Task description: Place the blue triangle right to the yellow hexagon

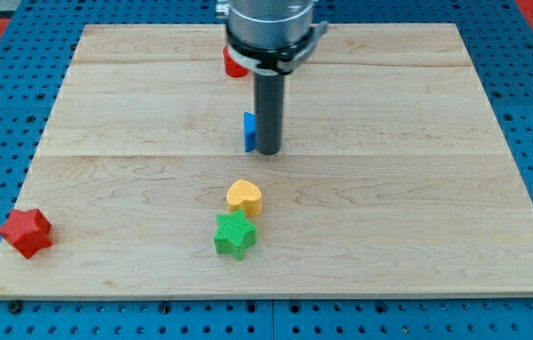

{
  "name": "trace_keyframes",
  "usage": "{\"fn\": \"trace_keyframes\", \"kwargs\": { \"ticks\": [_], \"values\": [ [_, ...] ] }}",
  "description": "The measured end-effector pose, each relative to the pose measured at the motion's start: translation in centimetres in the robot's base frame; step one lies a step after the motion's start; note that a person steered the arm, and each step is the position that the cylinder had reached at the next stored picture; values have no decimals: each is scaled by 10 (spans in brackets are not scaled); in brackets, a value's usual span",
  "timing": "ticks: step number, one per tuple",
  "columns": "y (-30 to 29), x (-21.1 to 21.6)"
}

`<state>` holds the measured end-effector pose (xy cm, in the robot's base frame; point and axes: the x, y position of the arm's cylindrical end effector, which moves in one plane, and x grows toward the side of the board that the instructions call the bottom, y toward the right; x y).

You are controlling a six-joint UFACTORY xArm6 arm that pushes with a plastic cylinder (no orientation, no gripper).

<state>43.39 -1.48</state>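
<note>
A blue block (249, 132) sits near the middle of the wooden board, mostly hidden behind my rod, so its shape is hard to make out. My tip (267, 151) rests on the board right against the blue block's right side. No yellow hexagon shows; the only yellow block is a heart (244, 196), lower down, below the blue block and my tip.
A green star (234, 234) lies just below the yellow heart. A red star (26, 231) sits at the board's lower left corner. A red block (234, 64) is partly hidden behind the arm at the top. The wooden board (418, 189) lies on a blue pegboard.
</note>
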Motion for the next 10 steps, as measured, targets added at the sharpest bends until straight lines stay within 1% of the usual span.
{"fn": "trace_keyframes", "kwargs": {
  "ticks": [1,2,3,4,5,6,7,8,9,10],
  "values": [
    [-21,-9],
    [-4,-51],
    [0,-107],
    [17,-94],
    [-5,-63],
    [-53,-86],
    [-34,-113],
    [-20,-122],
    [-21,-97],
    [-64,-29]
  ]
}}
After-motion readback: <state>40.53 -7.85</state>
